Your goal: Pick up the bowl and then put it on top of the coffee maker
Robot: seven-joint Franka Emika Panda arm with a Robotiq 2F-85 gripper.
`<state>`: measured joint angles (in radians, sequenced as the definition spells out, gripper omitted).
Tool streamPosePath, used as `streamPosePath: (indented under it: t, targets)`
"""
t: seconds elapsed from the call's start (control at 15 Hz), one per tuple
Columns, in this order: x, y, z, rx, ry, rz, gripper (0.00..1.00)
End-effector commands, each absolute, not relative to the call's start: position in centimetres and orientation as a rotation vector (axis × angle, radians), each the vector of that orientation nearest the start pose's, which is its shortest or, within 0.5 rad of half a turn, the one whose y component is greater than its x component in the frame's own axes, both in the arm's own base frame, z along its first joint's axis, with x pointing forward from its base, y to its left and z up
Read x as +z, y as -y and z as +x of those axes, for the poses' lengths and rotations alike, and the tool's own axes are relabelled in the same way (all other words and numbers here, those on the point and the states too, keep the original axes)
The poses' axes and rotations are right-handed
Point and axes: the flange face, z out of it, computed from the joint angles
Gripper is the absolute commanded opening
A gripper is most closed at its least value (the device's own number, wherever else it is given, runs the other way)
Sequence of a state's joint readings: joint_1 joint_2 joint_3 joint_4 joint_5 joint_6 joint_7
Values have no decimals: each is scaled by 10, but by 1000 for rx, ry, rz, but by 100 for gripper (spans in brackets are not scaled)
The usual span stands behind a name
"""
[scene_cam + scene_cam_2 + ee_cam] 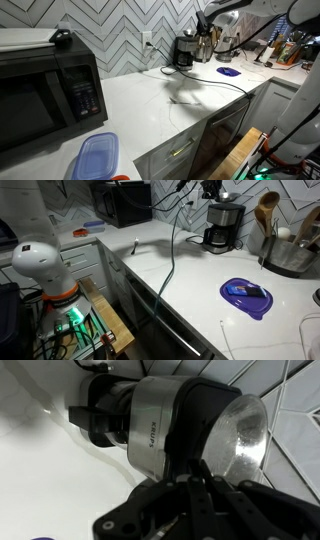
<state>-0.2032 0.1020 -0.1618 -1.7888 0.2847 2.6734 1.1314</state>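
The coffee maker is a small black and silver machine by the tiled wall in both exterior views (183,52) (222,227). It fills the wrist view (160,420). The bowl (245,430) is round, shiny silver metal and shows in the wrist view, against the coffee maker's black end and just beyond my fingertips. My gripper (190,478) has its fingers pressed together and seems to pinch the bowl's rim. In both exterior views the gripper (208,28) (212,194) hangs just above the coffee maker. The bowl can be made out there.
A steel pot of utensils (203,45) stands right beside the coffee maker. A large black microwave (45,85) stands on the counter, with a translucent blue container (97,155) near it. A flat dark-blue disc (247,295) lies on the white counter. The pot of utensils (285,250) stands near the wall.
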Motion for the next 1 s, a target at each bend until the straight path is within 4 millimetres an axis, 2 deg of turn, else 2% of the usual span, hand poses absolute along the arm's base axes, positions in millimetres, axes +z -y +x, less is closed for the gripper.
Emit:
streamPosePath:
  t: [0.0, 0.53, 0.93]
  targets:
    - [587, 234, 609, -859, -1978, -1615, 0]
    - [587, 226, 632, -784, -2031, -1596, 0]
    - [581, 231, 647, -783, -2053, -1586, 0]
